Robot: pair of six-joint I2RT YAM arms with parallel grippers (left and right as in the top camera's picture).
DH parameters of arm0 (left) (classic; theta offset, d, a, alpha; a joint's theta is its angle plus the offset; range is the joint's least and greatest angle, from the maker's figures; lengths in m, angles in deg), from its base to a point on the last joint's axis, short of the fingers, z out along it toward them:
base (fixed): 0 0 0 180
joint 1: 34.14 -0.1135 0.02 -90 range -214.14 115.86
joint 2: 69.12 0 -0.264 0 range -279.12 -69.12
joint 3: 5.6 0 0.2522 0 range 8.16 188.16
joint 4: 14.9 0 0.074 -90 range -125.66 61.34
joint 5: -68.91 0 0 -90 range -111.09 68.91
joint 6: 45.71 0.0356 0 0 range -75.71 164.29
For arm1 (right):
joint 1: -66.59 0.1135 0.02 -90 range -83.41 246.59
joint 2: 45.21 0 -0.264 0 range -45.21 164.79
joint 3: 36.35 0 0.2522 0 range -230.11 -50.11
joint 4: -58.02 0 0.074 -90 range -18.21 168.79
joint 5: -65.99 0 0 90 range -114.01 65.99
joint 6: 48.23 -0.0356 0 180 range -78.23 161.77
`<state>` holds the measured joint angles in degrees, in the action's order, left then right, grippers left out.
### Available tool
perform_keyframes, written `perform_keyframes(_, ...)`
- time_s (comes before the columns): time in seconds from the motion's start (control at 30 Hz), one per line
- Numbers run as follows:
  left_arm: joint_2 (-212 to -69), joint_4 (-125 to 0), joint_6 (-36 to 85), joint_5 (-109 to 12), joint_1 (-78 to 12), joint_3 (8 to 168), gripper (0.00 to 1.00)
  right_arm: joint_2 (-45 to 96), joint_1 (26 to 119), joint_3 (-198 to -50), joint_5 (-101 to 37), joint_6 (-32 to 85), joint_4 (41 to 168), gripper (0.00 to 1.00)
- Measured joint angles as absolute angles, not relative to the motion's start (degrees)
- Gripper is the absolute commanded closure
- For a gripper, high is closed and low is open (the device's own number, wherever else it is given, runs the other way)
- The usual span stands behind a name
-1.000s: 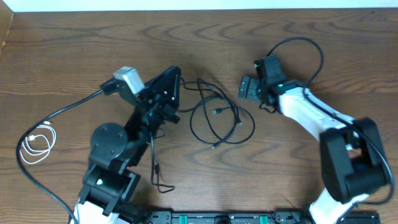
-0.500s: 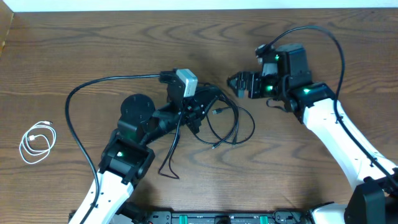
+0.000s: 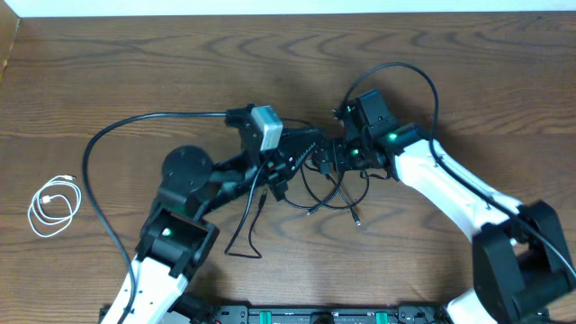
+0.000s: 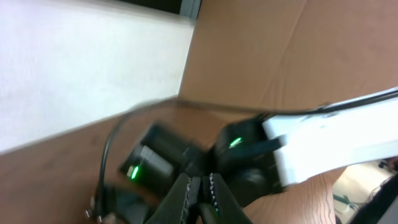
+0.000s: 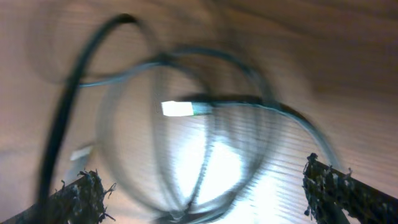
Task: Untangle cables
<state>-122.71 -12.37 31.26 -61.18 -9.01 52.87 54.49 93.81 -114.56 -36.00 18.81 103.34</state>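
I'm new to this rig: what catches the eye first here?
Both hands hover over a tangle of black cables at the centre of the table, the left hand shut, the right hand wide open. A coiled white cable lies alone far left.

We see a tabletop (image 3: 135,63) of warm brown wood with darker, wavy grain lines. The black cables (image 3: 337,193) lie dark against it, and in the blurred right wrist view one plug tip (image 5: 177,109) shows pale. At the far left the coiled white cable (image 3: 52,205) stands out bright. Both arms are part white, part black. The left claw (image 4: 200,193) is black and the right claw (image 5: 205,186) is dark with rough-textured fingers. The left wrist camera housing (image 3: 266,127) is light grey. Small green lights glow on the right arm (image 3: 393,138) and the left arm (image 3: 166,232).
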Motion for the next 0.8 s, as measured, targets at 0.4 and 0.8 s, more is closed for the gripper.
perform_keyframes(0.4, -110.84, -12.85, 31.21, -25.47, -8.97, 52.87, 0.92, 57.53, 91.12, -114.56, -22.19, 11.18, 108.49, 0.01)
perform_keyframes(0.8, -115.65, -33.48, 23.76, 1.09, -8.97, 52.87, 0.92, 57.53, 84.91, -114.56, -12.29, 3.77, 116.93, 0.01)
